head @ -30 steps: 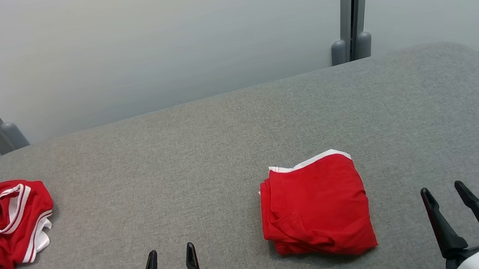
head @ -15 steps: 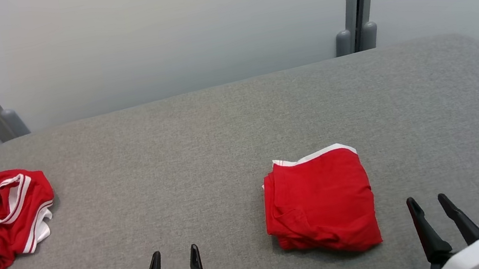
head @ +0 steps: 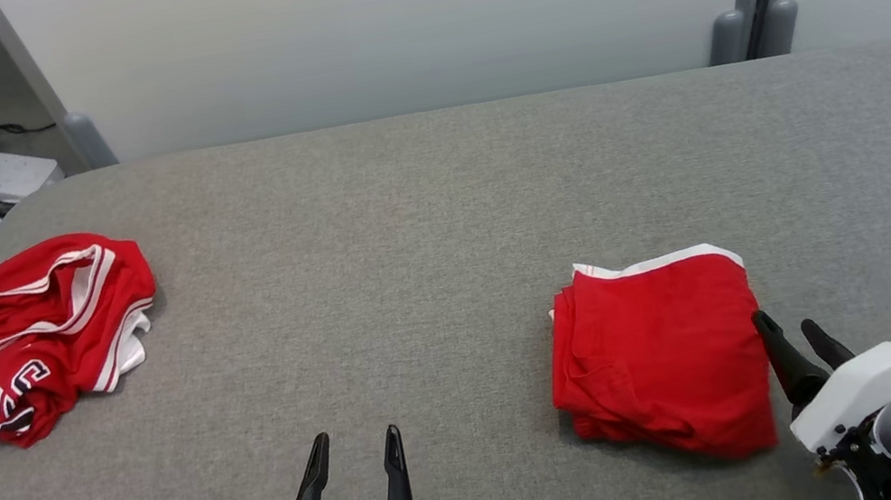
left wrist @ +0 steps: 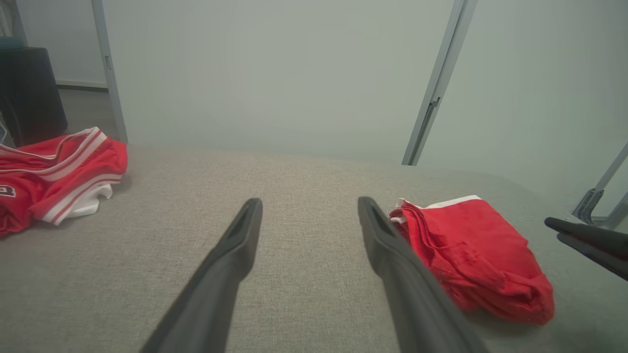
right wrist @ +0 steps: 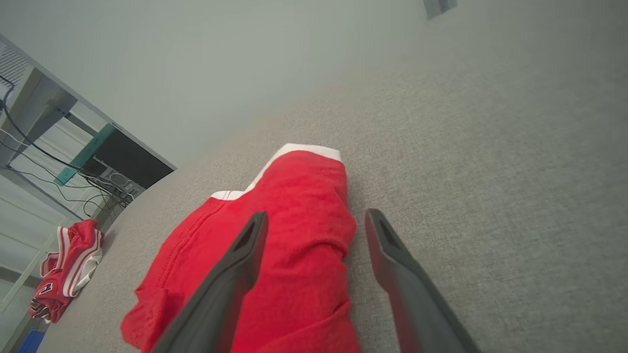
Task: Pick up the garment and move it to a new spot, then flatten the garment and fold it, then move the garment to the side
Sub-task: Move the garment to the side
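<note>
Head view: folded red garment [head: 661, 354] looks soft, light, floppy; best pinched through all layers at its right edge. Right gripper [head: 782, 319] and left gripper [head: 355, 435] parted, empty.

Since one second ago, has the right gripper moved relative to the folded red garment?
Yes. The right gripper has come leftward to the right edge of the folded red garment; the camera also turned.

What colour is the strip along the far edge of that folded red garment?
White; the strip shows best in the head view.
</note>
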Robot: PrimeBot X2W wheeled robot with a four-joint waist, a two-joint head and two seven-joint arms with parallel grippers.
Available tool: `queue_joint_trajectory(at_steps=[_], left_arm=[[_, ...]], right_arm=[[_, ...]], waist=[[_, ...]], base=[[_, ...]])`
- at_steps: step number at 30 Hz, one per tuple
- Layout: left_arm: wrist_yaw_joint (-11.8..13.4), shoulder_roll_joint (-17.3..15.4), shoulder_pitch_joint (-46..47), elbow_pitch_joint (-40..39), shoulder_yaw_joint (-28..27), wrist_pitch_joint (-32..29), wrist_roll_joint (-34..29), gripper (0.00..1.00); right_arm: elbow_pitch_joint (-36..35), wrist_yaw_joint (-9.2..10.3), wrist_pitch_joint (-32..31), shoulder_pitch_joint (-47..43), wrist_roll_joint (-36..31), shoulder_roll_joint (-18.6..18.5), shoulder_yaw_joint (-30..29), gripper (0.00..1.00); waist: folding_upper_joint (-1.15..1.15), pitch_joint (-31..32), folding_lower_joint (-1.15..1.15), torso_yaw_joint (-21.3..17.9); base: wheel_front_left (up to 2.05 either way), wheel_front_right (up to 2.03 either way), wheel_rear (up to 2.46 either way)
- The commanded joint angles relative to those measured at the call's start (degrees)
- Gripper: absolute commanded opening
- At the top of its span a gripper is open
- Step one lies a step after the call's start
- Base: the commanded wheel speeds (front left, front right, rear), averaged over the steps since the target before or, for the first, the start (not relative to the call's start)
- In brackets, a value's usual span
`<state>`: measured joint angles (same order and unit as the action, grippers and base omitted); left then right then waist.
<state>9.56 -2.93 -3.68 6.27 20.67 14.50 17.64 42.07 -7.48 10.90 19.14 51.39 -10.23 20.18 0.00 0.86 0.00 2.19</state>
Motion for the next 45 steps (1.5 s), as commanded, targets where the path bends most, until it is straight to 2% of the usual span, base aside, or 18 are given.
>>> queue_joint_trajectory(at_steps=[1,7,17,18,19,20,21,25,31,36,39,45], left_arm=[[0.0,0.1,3.3,-1.2,-1.2,0.5,-0.2,1.0],[0.3,0.1,5.3,-1.1,0.1,0.5,-0.3,1.0],[0.6,0.1,7.3,-0.4,1.4,0.5,0.0,1.0],[0.6,0.1,7.3,-0.3,1.4,0.5,0.1,1.0],[0.6,0.1,7.3,-0.3,1.4,0.5,0.1,1.0],[0.6,0.1,7.3,-0.3,1.4,0.5,0.2,1.0],[0.6,0.1,7.2,-0.2,1.3,0.5,0.2,1.0],[0.6,0.1,6.8,0.0,1.4,0.5,0.3,1.0],[0.7,0.1,6.3,0.1,0.9,0.5,0.6,1.0],[0.4,0.1,6.0,0.4,0.7,0.5,0.2,1.0],[0.1,0.1,6.4,0.4,0.7,0.5,-0.4,1.0],[-0.7,0.1,7.9,0.3,1.3,0.5,-1.4,1.0]], right_arm=[[0.9,-0.01,-1.2,3.0,2.3,-0.5,1.9,1.0],[7.1,-0.01,-4.8,7.7,9.5,-1.9,4.4,1.0],[12.9,-0.01,-7.4,11.4,14.7,-2.5,7.7,1.0],[13.1,-0.01,-7.4,11.5,14.7,-2.6,8.4,0.53],[13.1,-0.01,-7.4,11.5,14.7,-2.6,8.4,0.53],[13.3,-0.01,-7.4,11.5,14.9,-2.6,8.9,0.31],[13.5,-0.01,-7.4,11.6,14.9,-2.7,9.5,0.0],[13.6,-0.01,-6.1,11.7,14.9,-3.3,11.8,0.0],[12.3,-0.01,0.0,12.4,12.6,-4.9,16.2,0.0],[13.7,-0.01,3.6,14.1,8.6,-6.0,18.2,0.0],[14.2,-0.01,4.0,14.5,7.4,-5.6,17.0,0.0],[11.3,-0.01,4.1,13.4,2.0,-5.4,9.4,0.0]], waist=[[0.0,-1.4,0.0,1.8],[0.0,-4.4,0.0,4.4],[0.0,-5.2,0.0,6.6],[0.0,-5.1,0.0,6.8],[0.0,-5.1,0.0,6.8],[0.0,-5.0,0.0,6.9],[0.0,-4.8,0.0,6.9],[0.0,-4.3,0.0,7.1],[0.0,-3.5,0.0,6.9],[0.0,-2.9,0.0,5.4],[0.0,-3.1,0.0,3.5],[0.0,-3.9,0.0,-2.1]], base=[[0.0,0.0,0.0],[0.0,0.0,0.0],[0.0,0.0,0.0],[0.0,0.0,0.0],[0.0,0.0,0.0],[0.0,0.0,0.0],[0.0,0.0,0.0],[0.0,0.0,0.0],[0.0,0.0,0.0],[0.0,0.0,0.0],[0.0,0.0,0.0],[0.0,0.0,0.0]])
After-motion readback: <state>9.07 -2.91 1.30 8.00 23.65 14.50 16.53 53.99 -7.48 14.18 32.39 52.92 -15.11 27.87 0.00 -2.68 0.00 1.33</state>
